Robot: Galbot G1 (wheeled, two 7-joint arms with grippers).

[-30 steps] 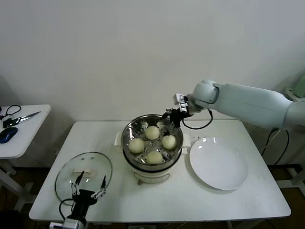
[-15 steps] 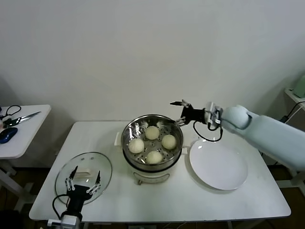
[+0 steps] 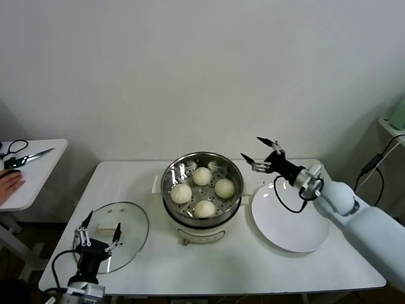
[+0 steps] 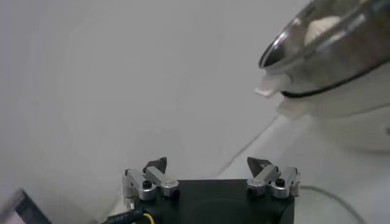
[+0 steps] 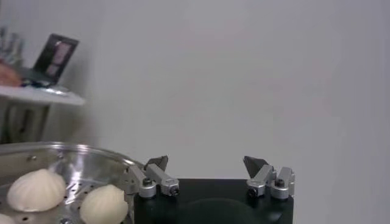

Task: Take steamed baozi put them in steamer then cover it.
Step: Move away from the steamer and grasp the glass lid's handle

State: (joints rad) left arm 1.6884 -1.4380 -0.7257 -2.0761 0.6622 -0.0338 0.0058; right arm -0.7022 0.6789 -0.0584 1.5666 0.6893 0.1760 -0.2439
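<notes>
Several cream-white baozi (image 3: 202, 176) lie in the shiny steamer (image 3: 202, 158) on its white pot base, at the table's middle. The right wrist view shows two of the baozi (image 5: 36, 189) on the perforated floor. My right gripper (image 3: 261, 152) hangs open and empty in the air, to the right of the steamer and above the white plate (image 3: 290, 218). The glass cover (image 3: 130, 221) with its white handle (image 3: 109, 227) lies flat at the table's front left. My left gripper (image 3: 98, 235) stands open and empty well above the cover's near part. In the left wrist view the steamer (image 4: 329, 42) rises ahead.
A small side table (image 3: 28, 174) at the left holds scissors (image 3: 28, 156) and a person's hand (image 3: 9, 183). The white table's front edge (image 3: 215, 288) runs close behind my left gripper. A wall stands behind the table.
My right arm has drawn back from over the steamer to the right and higher, now over the plate. My left gripper has moved left and up above the cover. A hand appeared on the side table.
</notes>
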